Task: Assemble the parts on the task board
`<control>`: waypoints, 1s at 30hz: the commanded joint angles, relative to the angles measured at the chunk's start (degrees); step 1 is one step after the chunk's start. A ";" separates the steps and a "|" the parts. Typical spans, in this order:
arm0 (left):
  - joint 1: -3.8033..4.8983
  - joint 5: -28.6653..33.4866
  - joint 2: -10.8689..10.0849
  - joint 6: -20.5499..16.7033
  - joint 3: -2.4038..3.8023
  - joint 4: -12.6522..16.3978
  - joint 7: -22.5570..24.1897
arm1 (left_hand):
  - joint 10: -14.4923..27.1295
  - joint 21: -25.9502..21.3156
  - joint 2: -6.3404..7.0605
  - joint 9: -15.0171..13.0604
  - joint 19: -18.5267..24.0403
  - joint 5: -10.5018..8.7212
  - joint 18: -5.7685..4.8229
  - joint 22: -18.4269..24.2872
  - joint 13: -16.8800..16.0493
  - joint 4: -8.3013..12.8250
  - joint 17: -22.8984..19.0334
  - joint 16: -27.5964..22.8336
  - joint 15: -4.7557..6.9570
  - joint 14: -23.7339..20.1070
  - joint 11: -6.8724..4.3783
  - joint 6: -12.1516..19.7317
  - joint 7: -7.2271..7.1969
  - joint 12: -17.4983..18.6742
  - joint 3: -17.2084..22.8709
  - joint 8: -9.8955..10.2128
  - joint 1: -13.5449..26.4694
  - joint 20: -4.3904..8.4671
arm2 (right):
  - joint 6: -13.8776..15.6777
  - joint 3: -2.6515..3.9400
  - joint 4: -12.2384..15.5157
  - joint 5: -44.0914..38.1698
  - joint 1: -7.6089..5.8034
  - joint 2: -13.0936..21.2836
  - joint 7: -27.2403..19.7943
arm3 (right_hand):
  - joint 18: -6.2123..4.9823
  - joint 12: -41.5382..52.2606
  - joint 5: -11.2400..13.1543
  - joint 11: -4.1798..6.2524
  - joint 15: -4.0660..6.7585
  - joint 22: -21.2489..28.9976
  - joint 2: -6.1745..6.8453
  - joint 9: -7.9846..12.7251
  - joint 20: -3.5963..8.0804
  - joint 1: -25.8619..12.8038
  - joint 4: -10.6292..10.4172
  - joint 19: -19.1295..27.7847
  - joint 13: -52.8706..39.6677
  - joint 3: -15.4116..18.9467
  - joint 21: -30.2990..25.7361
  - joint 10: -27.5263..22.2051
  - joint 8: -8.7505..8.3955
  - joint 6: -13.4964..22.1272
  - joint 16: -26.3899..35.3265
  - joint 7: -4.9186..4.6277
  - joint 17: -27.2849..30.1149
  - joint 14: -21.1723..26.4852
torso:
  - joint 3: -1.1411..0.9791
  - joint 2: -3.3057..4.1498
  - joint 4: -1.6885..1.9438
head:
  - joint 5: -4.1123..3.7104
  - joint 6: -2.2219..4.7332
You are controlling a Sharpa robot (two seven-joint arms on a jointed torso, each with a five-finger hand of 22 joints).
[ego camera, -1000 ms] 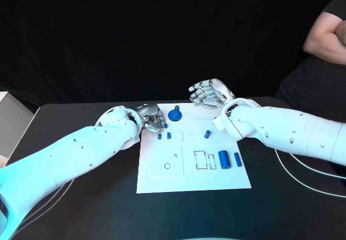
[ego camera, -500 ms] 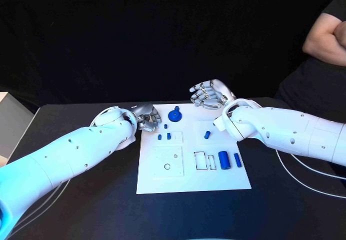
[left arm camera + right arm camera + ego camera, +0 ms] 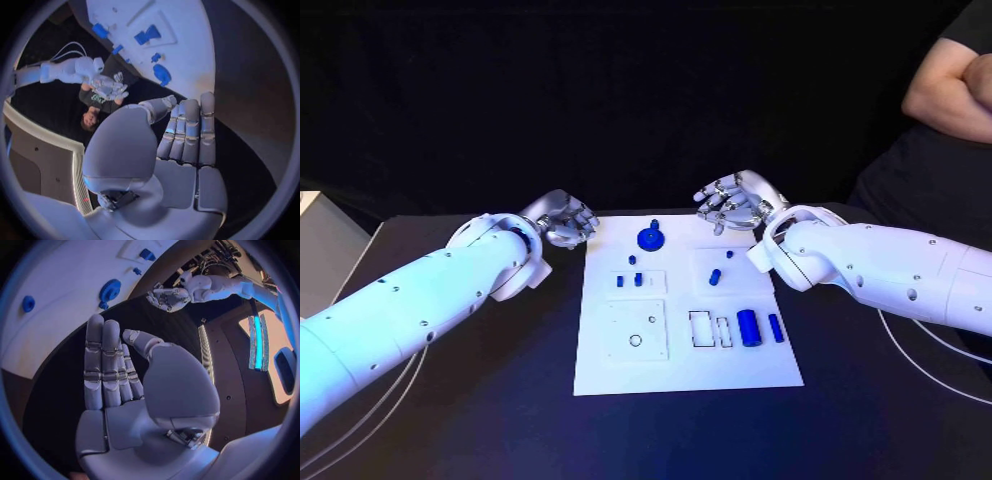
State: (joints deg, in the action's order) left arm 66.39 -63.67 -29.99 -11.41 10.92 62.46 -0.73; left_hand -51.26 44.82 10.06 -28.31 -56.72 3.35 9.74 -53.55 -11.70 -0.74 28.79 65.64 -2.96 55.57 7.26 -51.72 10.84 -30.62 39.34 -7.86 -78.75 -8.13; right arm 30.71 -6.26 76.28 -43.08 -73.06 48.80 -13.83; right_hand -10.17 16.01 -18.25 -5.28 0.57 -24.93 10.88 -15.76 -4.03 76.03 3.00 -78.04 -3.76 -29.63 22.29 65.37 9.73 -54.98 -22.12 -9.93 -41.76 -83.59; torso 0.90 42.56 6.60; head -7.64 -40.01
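Black table (image 3: 473, 400) under white task board (image 3: 682, 370); left hand (image 3: 181, 145) and right hand (image 3: 112, 375) flat-fingered, empty in wrist views.

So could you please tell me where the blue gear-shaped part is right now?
In the head view the blue gear-shaped part sits at the far edge of the task board, between the left robot hand and right robot hand, touched by neither.

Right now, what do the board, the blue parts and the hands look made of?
Board: white, matte, flat, likely plastic. Blue parts, e.g. the gear: uniform colour, dull sheen, probably moulded or printed plastic. Left hand and right hand: silver, glossy highlights; metal or metallic-coated plastic, can't tell which.
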 commanded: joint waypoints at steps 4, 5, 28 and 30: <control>-1.73 28.53 -5.97 2.42 1.07 5.08 9.08 | 0.27 -4.69 -0.46 -0.36 1.35 -0.21 0.85 3.62 0.42 -1.33 -2.62 -4.64 -0.17 -1.70 -0.16 -0.72 -0.31 -0.83 -2.70 -0.60 1.36 -0.30 | -9.48 0.00 2.33 -13.93 0.00 2.94 5.46 | 0.52 -3.40 2.19 0.86 0.59 -7.06 1.13 0.08 0.30 -0.91 -1.35 -3.27 -0.41 -2.66 8.65 3.45 -0.35 -1.70 -16.09 0.74 -10.90 -3.06 | 0.24 -1.12 -0.17 | -0.78 0.24; -2.20 30.32 -6.79 3.07 1.23 5.91 9.73 | 0.22 -5.55 -0.44 -0.42 1.73 -0.21 0.82 4.22 0.64 -1.63 -3.09 -5.66 -0.24 -2.15 -0.17 -0.86 -0.39 -0.60 -3.00 -0.70 1.59 -0.37 | -10.09 -0.01 2.67 -15.35 0.06 3.33 5.93 | 1.13 -4.00 2.34 0.98 0.66 -11.29 1.38 -0.01 0.30 -0.95 -1.55 -4.05 -0.50 -3.10 13.11 3.92 -0.34 -1.90 -20.93 0.83 -14.01 -3.18 | 0.30 -1.26 -0.15 | -0.85 0.24; -14.98 43.33 -19.03 5.67 8.49 25.54 16.63 | -8.10 -38.96 0.49 3.15 1.97 -0.19 0.76 33.83 7.95 -7.37 -11.40 -47.96 -4.62 -2.61 2.15 -0.17 0.01 23.60 -8.96 0.48 -1.33 -5.70 | -7.23 -0.11 5.20 -46.52 4.26 6.81 23.22 | 3.05 -10.02 5.28 -0.11 -0.33 -26.41 4.17 -0.90 -0.47 -1.24 -3.49 -5.94 -0.11 -4.16 28.80 -1.87 -0.60 -1.22 -44.10 0.87 -27.62 -3.86 | 2.50 -3.32 -0.42 | -3.39 -0.77; -15.41 43.41 -19.16 5.15 8.62 25.87 16.58 | -7.20 -39.52 0.64 3.77 1.27 -0.19 0.74 34.66 7.94 -7.28 -11.15 -48.65 -4.69 -1.97 2.52 0.64 1.32 24.51 -9.39 1.01 -1.49 -5.68 | -7.48 -0.11 4.74 -48.14 4.52 6.32 24.32 | 3.08 -10.04 5.32 -0.09 -0.32 -26.68 4.26 -0.90 -0.50 -1.18 -3.51 -5.99 -0.11 -4.07 29.08 -2.07 -0.65 -1.11 -44.47 0.94 -27.81 -3.87 | 2.64 -3.38 -0.42 | -3.59 -0.82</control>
State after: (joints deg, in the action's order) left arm 51.11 -22.00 -49.16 -5.05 19.47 87.99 14.16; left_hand -58.98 5.45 10.68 -24.62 -55.20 3.35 9.71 -19.04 -3.78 -8.00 17.52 17.11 -7.69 53.35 9.86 -51.15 11.83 -6.28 30.17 -6.96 -79.85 -13.82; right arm 23.36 -6.38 81.15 -84.58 -68.62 55.26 6.20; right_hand -7.97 6.15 -13.18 -5.24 0.62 -51.66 14.58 -16.61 -4.53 75.04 -0.34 -83.63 -3.83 -33.76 51.39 63.65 9.22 -56.51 -66.61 -8.98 -69.59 -84.05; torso 3.18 39.35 6.21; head -11.01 -40.73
